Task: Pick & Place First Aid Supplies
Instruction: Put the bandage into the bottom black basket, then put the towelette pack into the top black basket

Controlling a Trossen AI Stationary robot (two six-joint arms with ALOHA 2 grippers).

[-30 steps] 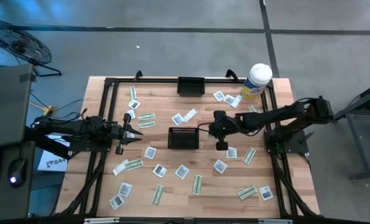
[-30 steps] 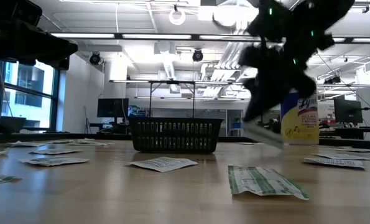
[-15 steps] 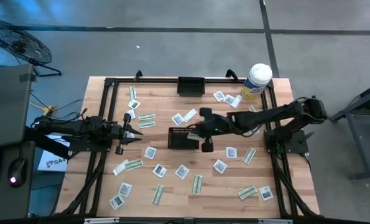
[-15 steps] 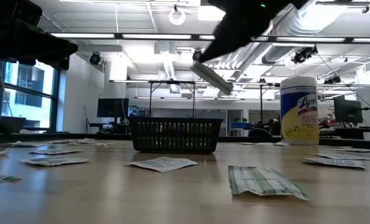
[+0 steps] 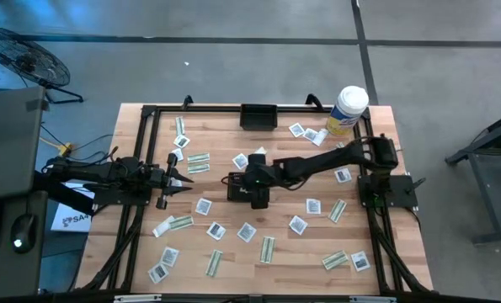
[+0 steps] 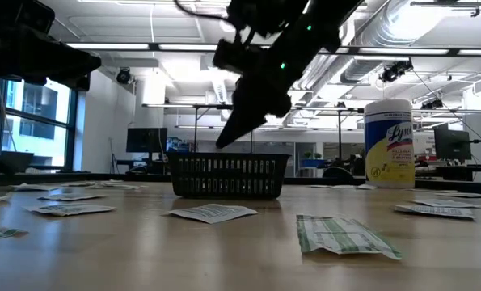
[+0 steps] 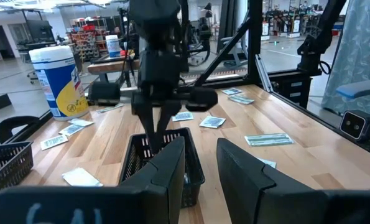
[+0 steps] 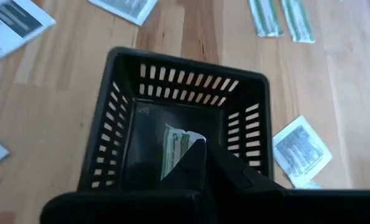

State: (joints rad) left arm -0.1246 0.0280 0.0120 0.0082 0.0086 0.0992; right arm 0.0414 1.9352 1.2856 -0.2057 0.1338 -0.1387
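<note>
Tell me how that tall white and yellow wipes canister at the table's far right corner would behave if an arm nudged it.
The canister stands upright and is taller than it is wide, so a push near its top would probably tip it. Once on its side, its round body would likely roll. It looks like rigid plastic, so it should not crumple; its weight cannot be judged.

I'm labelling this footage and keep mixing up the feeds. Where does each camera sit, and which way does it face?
High view: overhead, straight down on the table; both arms show.
Low view: table height, level toward the room; right arm over the centre basket.
Left wrist view: on the left arm, toward the right tool; own fingers in front.
Right wrist view: down into the basket; right tool shut on a green-and-white strip packet.
Shared: all four show the centre basket.
</note>
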